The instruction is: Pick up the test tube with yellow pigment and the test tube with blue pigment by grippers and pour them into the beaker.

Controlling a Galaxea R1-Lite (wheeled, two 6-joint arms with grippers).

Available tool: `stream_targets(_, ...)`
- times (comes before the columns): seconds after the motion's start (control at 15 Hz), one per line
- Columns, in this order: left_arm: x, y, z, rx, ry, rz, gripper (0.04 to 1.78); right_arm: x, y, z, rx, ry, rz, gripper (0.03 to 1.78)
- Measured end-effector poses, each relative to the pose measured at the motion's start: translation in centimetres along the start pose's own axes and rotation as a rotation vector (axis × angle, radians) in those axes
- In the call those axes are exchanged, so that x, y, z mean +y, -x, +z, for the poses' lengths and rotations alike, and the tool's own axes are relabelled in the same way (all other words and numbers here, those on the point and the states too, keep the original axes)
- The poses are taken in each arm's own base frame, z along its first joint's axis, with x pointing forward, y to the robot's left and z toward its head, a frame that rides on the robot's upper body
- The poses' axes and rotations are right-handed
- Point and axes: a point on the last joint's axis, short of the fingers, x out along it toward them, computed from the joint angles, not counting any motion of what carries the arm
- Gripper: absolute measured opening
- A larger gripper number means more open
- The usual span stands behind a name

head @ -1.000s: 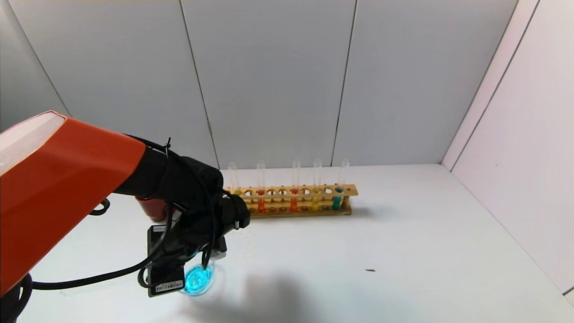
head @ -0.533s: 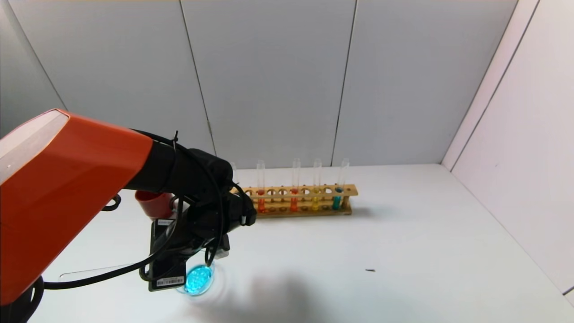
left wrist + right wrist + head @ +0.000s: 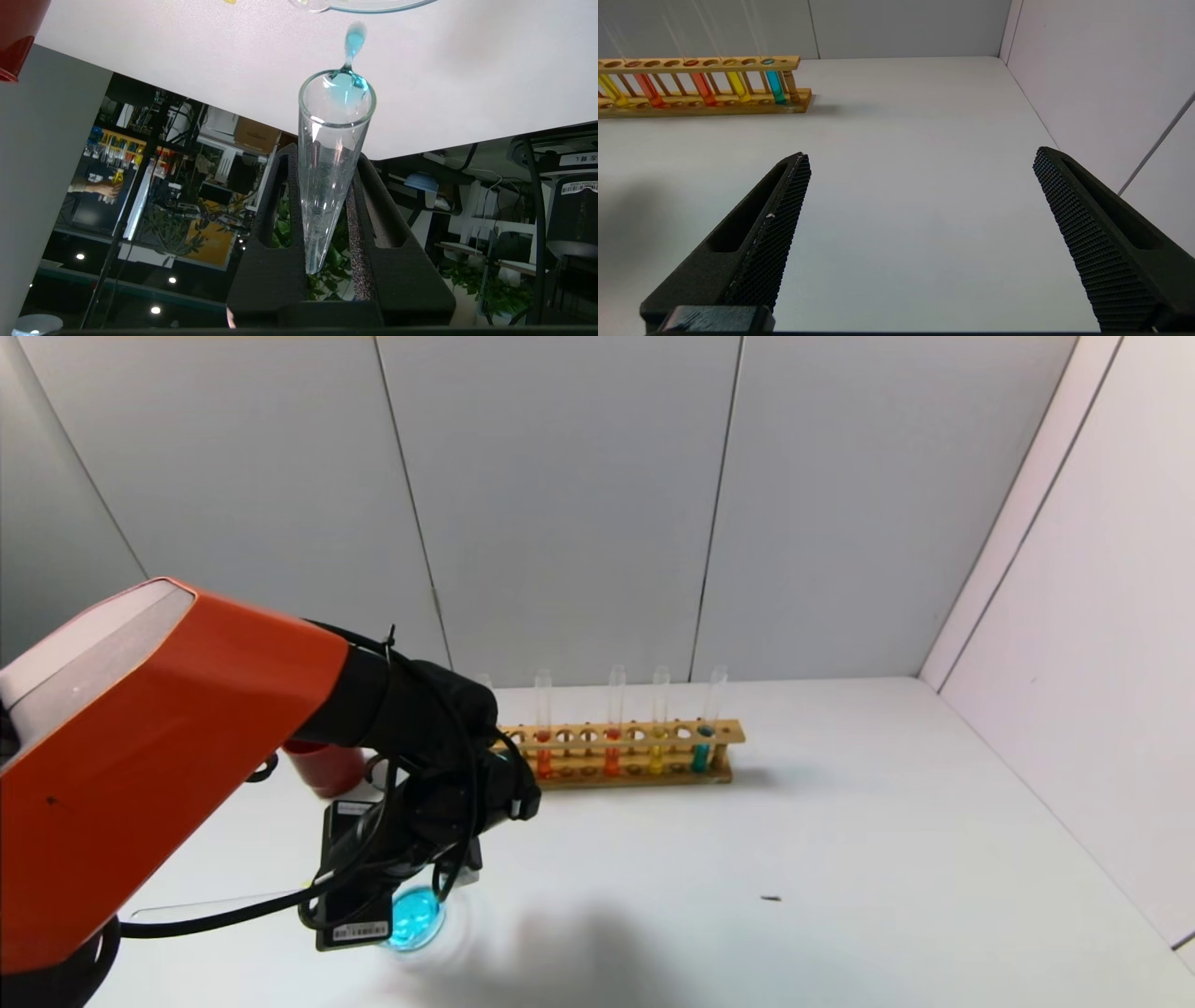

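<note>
Test tube with blue pigment point(image 3: 335, 154) is the thing in hand now: your left gripper point(image 3: 327, 196) is clenched on it, with one pad on each side of the glass, and it holds the tube over the beaker point(image 3: 415, 919) near the front-left of the bench point(image 3: 840, 859). In the left wrist view the tube is nearly empty; only a last thread of blue leaves its mouth toward the beaker rim. The tube's long axis runs along the gripper fingers, with the open mouth tipped down toward the beaker and the round bottom back between the jaws. The beaker already holds bright blue liquid, so I judge that the blue pour is almost finished.

Going right from the beaker, the wooden rack point(image 3: 625, 751) stands well behind it, and the dark red cup point(image 3: 327, 767) is behind your left arm. In the rack I see orange-red tubes, then the test tube with yellow pigment point(image 3: 658, 733), upright with its mouth up, and one more blue tube point(image 3: 707, 728) at the rack's right end.

Farther right of the beaker, your right gripper point(image 3: 920, 224) is released, with jaws wide apart and nothing between them, above bare bench.

For the next move, you should let the last drops fall, turn the tube upright and put it away, then take the yellow tube. Grip gently, as the glass is thin and slippery.
</note>
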Motion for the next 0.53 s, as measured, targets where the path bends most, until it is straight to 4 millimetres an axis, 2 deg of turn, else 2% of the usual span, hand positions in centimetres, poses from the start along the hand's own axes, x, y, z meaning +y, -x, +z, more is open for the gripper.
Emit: stream_targets(0.53,-0.27,-0.12,0.26,0.005,-0.005,-0.002,0.31,0.0,0.0,0.0,0.0,0.0,0.0,1.74)
